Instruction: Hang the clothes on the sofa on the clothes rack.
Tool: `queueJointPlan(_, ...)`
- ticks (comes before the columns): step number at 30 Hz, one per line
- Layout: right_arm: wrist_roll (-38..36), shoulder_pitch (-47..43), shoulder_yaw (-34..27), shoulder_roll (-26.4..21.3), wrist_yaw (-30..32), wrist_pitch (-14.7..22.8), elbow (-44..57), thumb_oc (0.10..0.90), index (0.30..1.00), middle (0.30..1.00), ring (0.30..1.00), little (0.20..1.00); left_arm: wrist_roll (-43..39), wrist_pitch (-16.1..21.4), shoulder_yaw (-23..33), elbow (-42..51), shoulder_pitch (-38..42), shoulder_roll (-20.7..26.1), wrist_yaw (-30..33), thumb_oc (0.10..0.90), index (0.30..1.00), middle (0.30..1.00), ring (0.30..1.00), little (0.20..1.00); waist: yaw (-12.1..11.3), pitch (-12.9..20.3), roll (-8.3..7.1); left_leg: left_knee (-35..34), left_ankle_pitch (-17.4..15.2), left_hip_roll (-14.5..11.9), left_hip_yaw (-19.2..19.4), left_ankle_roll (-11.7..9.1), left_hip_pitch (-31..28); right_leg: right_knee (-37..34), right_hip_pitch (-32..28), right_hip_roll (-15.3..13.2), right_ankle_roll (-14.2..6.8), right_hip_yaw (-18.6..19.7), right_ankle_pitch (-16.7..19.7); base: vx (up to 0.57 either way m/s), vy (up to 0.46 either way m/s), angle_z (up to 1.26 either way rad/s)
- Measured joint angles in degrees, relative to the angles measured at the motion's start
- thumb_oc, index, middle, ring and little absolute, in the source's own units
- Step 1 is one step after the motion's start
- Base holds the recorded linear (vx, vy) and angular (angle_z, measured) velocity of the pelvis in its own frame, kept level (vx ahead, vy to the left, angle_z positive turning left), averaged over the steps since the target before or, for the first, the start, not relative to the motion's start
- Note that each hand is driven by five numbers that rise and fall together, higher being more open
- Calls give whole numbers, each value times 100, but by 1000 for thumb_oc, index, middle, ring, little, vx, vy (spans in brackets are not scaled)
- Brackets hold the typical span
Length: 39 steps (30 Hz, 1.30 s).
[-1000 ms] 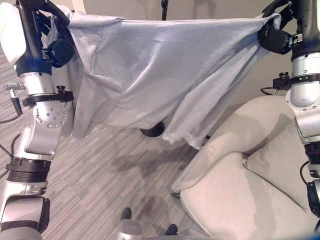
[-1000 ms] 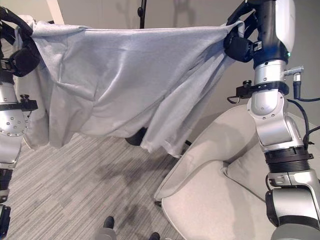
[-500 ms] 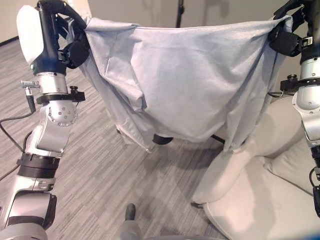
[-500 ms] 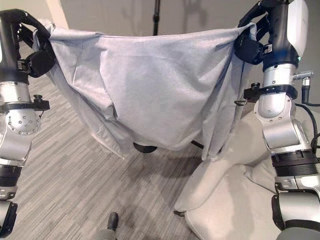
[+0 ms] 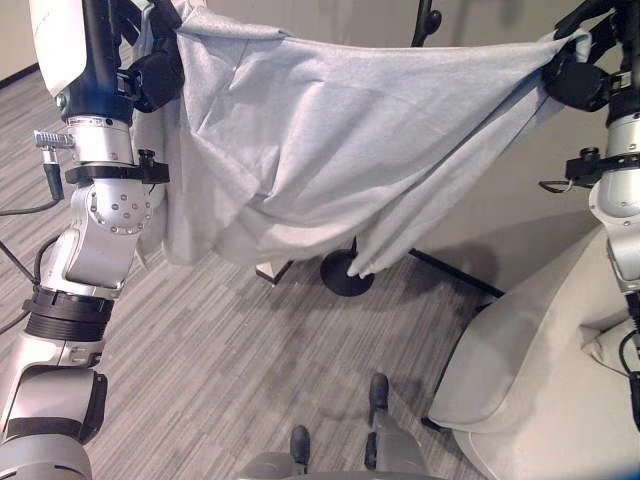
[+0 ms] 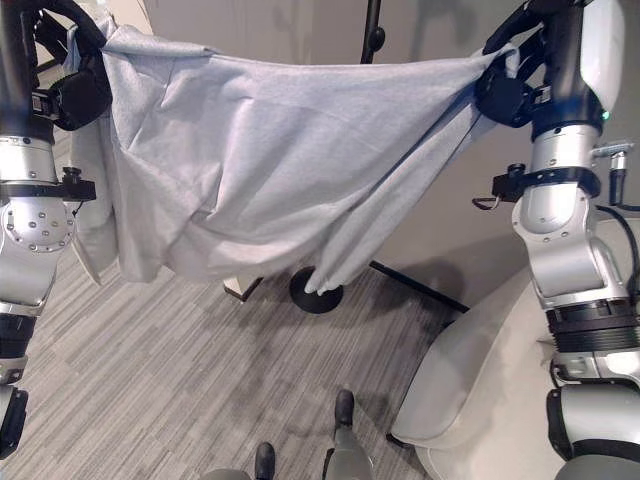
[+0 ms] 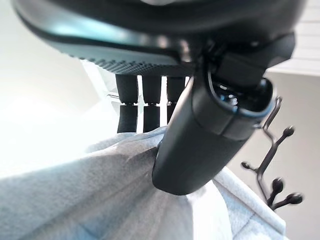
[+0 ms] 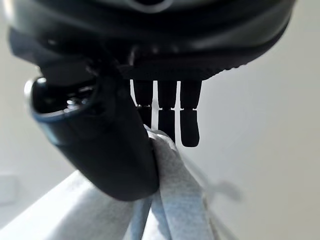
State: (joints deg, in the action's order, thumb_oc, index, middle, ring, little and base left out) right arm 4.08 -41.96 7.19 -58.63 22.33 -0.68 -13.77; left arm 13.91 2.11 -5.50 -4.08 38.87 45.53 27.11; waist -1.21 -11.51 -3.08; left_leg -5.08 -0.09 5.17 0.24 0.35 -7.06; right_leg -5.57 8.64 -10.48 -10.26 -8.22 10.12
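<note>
Our left hand (image 5: 150, 80) and right hand (image 5: 575, 80) each pinch a top corner of the grey garment (image 5: 360, 140), stretched aloft before the clothes rack (image 5: 425, 20); we should keep it taut and level while approaching.

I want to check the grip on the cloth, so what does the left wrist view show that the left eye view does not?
Left wrist view alone: the left hand's thumb pinching the grey garment against its fingers, and the rack's hooks. Left eye view alone: the right hand gripping the other end, the rack base, the sofa. Both: the garment held up.
</note>
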Motion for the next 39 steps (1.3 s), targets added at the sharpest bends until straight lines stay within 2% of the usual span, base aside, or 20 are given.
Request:
queueJointPlan(1, -4, -97, -3, -34, 7, 0, -116, 400, 300, 300, 300, 300, -3, 8, 20, 5, -2, -39, -1, 400, 300, 300, 300, 300, -39, 1, -26, -1, -57, -28, -65, -74, -65, 8, -77, 44, 336, -15, 379, 276, -285, 67)
queueJointPlan(4, -7, -442, 20, -171, 11, -5, -316, 400, 300, 300, 300, 300, -3, 28, 108, 250, 2, -302, -43, 400, 300, 300, 300, 300, -89, 26, 149, 27, -141, -670, 11, -417, -165, 21, -335, 623, 943, -453, 115, 229, -276, 32)
queueJointPlan(8, -9, -843, -163, -280, 39, 41, -410, 400, 300, 300, 300, 300, -25, 31, 211, 495, 4, -397, -123, 400, 300, 300, 300, 300, 96, 30, 151, 152, -24, -1105, 262, -633, -534, 20, -849, 1055, 1218, -695, -257, 153, -299, 11)
queueJointPlan(10, -55, -1136, 66, -281, 57, 91, -703, 400, 300, 300, 300, 300, -31, 53, 228, 518, 64, -398, -131, 400, 300, 300, 300, 300, 1, 45, -33, 898, -85, -1103, 306, -780, -325, 23, -944, 1093, 1402, -637, -411, 64, -307, -43)
queueJointPlan(12, -276, -2170, 1264, -526, -5, 62, -1428, 400, 300, 300, 300, 300, -281, 58, 111, 236, 485, -216, -114, 400, 300, 300, 300, 300, -79, -89, -455, 4543, -153, -1113, -204, -1134, 1640, 159, -1169, 1094, 1710, -543, -630, 67, -100, -25)
queueJointPlan(13, -283, -2430, 1363, -594, -23, 89, -1474, 400, 300, 300, 300, 300, -281, 57, 54, 227, 647, 119, -118, 400, 300, 300, 300, 300, -20, -126, -558, 4113, -370, -1126, -173, -1047, 2008, 138, -1174, 1114, 1685, -515, -648, 144, 29, -25)
queueJointPlan(14, -334, -2936, 1734, -705, -37, 89, -1625, 400, 300, 300, 300, 300, -281, 58, -144, 94, 1005, 576, -20, 400, 300, 300, 300, 300, -4, -125, -592, 2345, -351, -1052, -129, -920, 1990, 44, -1154, 1223, 1574, -359, -712, 170, 71, -44)
queueJointPlan(16, -493, -3451, 2268, -678, -48, 127, -1829, 400, 300, 300, 300, 300, -275, 137, -671, -439, 1763, 937, 123, 400, 300, 300, 300, 300, -141, -126, -470, -89, 446, -783, -305, -746, 1816, 444, -1173, 1276, 896, -649, -1364, 204, 93, -77)
queueJointPlan(17, -504, -3652, 2568, -619, -84, 131, -1967, 400, 300, 300, 300, 300, -255, 128, -1076, -768, 2132, 998, 220, 400, 300, 300, 300, 300, -164, -20, -305, -59, 661, -813, -369, -746, 1917, 395, -1338, 1495, 1235, -620, -1369, 308, 206, -83)
queueJointPlan(19, -518, -3715, 2565, -567, -91, 164, -1716, 400, 300, 300, 300, 300, -244, 102, -1027, -955, 2204, 1005, 400, 400, 300, 300, 300, 300, -146, 229, -172, -64, 597, -615, -211, -588, 1587, 252, -1501, 1517, 1287, -429, -1329, 266, 222, -73)
queueJointPlan(20, -560, -3749, 2565, -430, -94, 140, -1668, 400, 300, 300, 300, 300, -243, 93, -1026, -1182, 2225, 947, 421, 400, 300, 300, 300, 300, -103, 289, -115, -84, 645, -427, 59, -334, 1226, 306, -1573, 1474, 1287, -320, -1329, 150, 149, -54)
queueJointPlan(21, -571, -3765, 2573, -378, -101, 123, -1666, 400, 300, 300, 300, 300, -242, 21, -1053, -1329, 2224, 881, 423, 400, 300, 300, 300, 300, -59, 353, 47, -76, 1047, -335, 132, 186, 980, 515, -1565, 1544, 1277, -296, -1336, 118, 108, -51)
queueJointPlan(22, -677, -3682, 2580, -367, -131, 120, -1677, 400, 300, 300, 300, 300, -243, -95, -1055, -1390, 2237, 869, 462, 400, 300, 300, 300, 300, 56, 312, 258, -47, 1125, -641, 2, 497, 765, 1780, -997, 1609, 1073, -348, -1826, 126, 134, -55)
queueJointPlan(23, -679, -3731, 2573, -364, -157, 133, -1648, 400, 300, 300, 300, 300, -242, -134, -1018, -1420, 2241, 871, 520, 400, 300, 300, 300, 300, 38, 317, 269, -43, 1119, -719, -253, 487, 777, 1490, -728, 1258, 1267, -294, -1961, 113, 122, -53)
queueJointPlan(24, -689, -3933, 2578, -351, -184, 138, -1573, 400, 300, 300, 300, 300, -212, -109, -962, -1625, 2352, 837, 528, 400, 300, 300, 300, 300, 55, 327, 10, 222, 718, -498, -66, -117, 801, -1, -997, 375, 549, -31, -584, 107, 120, -14)
queueJointPlan(25, -704, -3924, 2590, -345, -154, 170, -1616, 400, 300, 300, 300, 300, -205, -116, -991, -1694, 2344, 756, 531, 400, 300, 300, 300, 300, 105, 282, -16, 751, 276, -602, -97, -511, 1063, 6, -1109, 370, 661, -231, -556, 85, 96, 16)
queueJointPlan(26, -725, -3991, 2586, -366, -174, 129, -1613, 400, 300, 300, 300, 300, -208, -159, -1008, -1689, 2338, 738, 534, 400, 300, 300, 300, 300, 53, 292, -82, 183, 466, -709, 49, -388, 1032, 6, -1185, 388, 711, -222, -593, 71, 75, 34)
queueJointPlan(27, -725, -4003, 2538, -392, -165, 129, -1555, 400, 300, 300, 300, 300, -201, -197, -986, -1652, 2341, 736, 539, 400, 300, 300, 300, 300, 25, 304, 52, -28, 1065, -910, 62, -312, 1071, 5, -1241, 538, 704, -259, -616, 53, 57, 1)
queueJointPlan(29, -724, -3968, 2552, -391, -182, 128, -1551, 400, 300, 300, 300, 300, -202, -260, -956, -1570, 2321, 729, 586, 400, 300, 300, 300, 300, -30, 304, 56, -4, 973, -1000, -20, -478, 941, 4, -1391, 593, 656, -253, -780, 10, 8, 5)
queueJointPlan(39, -693, -3973, 2512, -403, -208, 258, -1217, 400, 300, 300, 300, 300, -197, -368, -581, -1361, 2192, 708, 647, 400, 300, 300, 300, 300, -492, 250, -203, -4, 958, -819, -87, -476, 950, 0, -1534, 453, 464, -357, -903, 19, 7, 17)
